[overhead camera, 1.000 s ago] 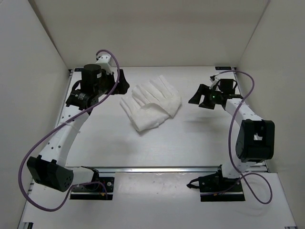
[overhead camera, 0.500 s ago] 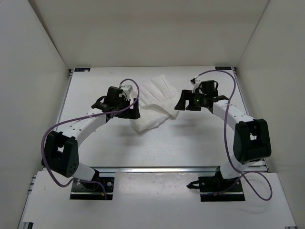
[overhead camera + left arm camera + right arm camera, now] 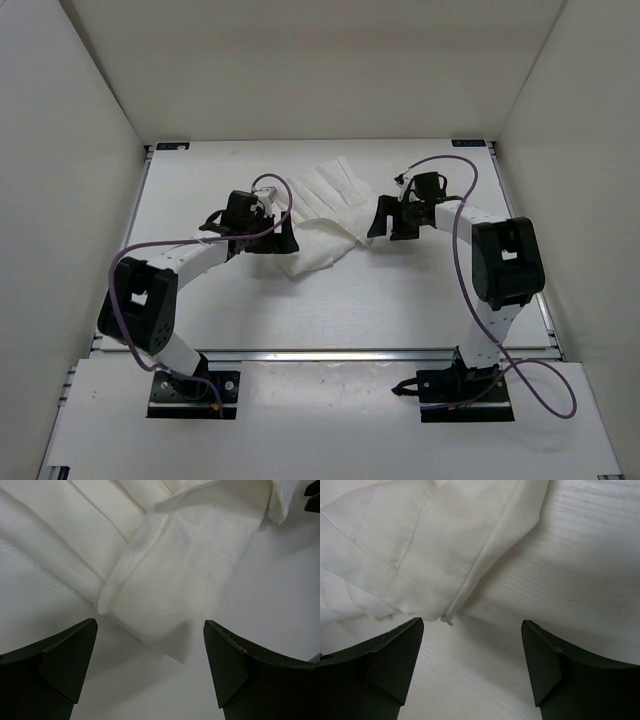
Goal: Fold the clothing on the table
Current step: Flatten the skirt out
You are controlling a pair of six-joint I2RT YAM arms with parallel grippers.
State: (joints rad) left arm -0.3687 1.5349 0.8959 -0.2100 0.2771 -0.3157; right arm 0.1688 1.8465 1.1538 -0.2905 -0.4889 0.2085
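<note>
The clothing (image 3: 322, 218) is a white pleated garment lying crumpled and partly doubled over on the table (image 3: 400, 300), behind the middle. My left gripper (image 3: 287, 240) sits low at its left front edge, open. In the left wrist view a folded corner of the clothing (image 3: 170, 580) lies just ahead of the open left gripper (image 3: 150, 624), with nothing between the fingers. My right gripper (image 3: 374, 224) is at the garment's right edge, open. In the right wrist view the hem of the clothing (image 3: 420, 540) and a small zip pull (image 3: 446, 620) lie just in front of the right gripper (image 3: 472, 623).
White upright walls enclose the table on the left, back and right. A metal rail (image 3: 330, 353) crosses the near edge, with both arm bases (image 3: 190, 392) (image 3: 455, 390) in front of it. Purple cables (image 3: 130, 262) loop along both arms.
The left arm swung in from the back left and came down at the clothing's left edge. The right gripper moved left to the clothing's right edge. Both stayed open.
</note>
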